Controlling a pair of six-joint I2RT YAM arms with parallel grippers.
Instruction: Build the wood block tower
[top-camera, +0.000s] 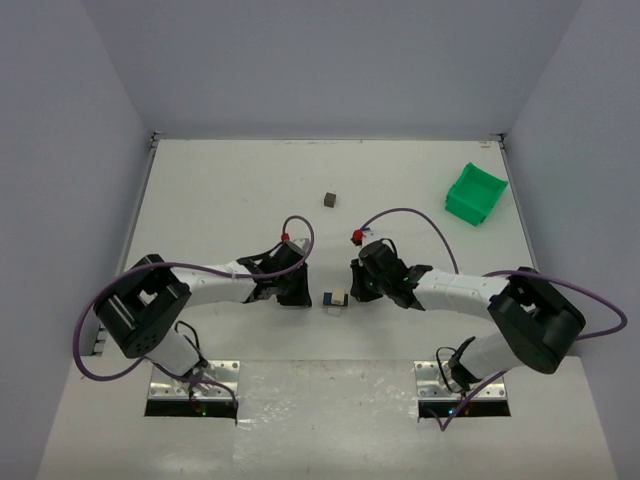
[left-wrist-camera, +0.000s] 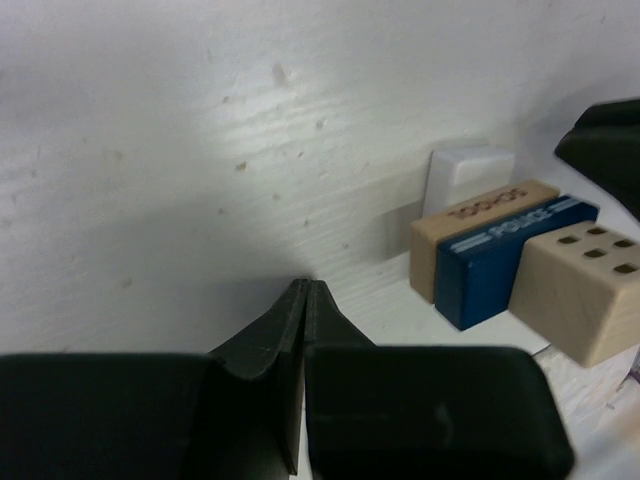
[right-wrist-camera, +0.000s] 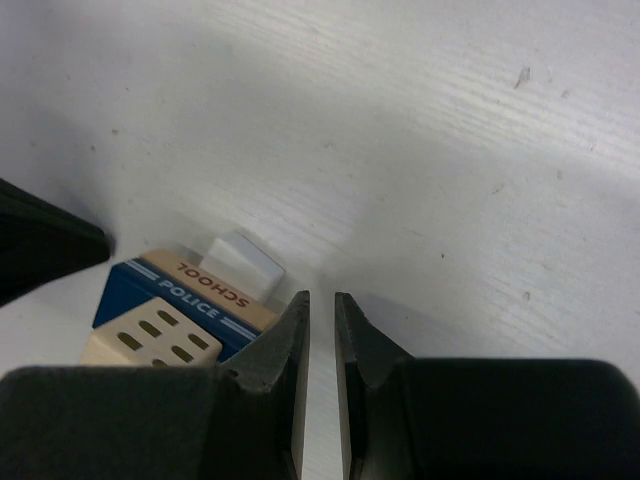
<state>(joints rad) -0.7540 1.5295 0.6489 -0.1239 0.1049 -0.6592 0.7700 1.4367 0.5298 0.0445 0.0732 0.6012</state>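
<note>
Small wooden blocks (top-camera: 335, 298) stand stacked in a tower on the white table between my two grippers. In the left wrist view they are a white block (left-wrist-camera: 468, 175), a tan "SCHOOL" block (left-wrist-camera: 480, 222), a blue "POLICE" block (left-wrist-camera: 510, 262) and a beige block with holes (left-wrist-camera: 590, 290). The right wrist view shows the same blue block (right-wrist-camera: 160, 292) and beige block (right-wrist-camera: 150, 340). My left gripper (left-wrist-camera: 307, 285) is shut and empty, just left of them (top-camera: 300, 293). My right gripper (right-wrist-camera: 320, 295) is almost shut with a narrow empty gap, just right of them (top-camera: 357, 285). No blue roof-shaped piece shows.
A dark grey block (top-camera: 329, 199) sits alone farther back on the table. A green plastic bin (top-camera: 475, 193) stands at the back right. The right gripper's dark finger (left-wrist-camera: 610, 145) shows behind the blocks in the left wrist view. Walls enclose the table on three sides.
</note>
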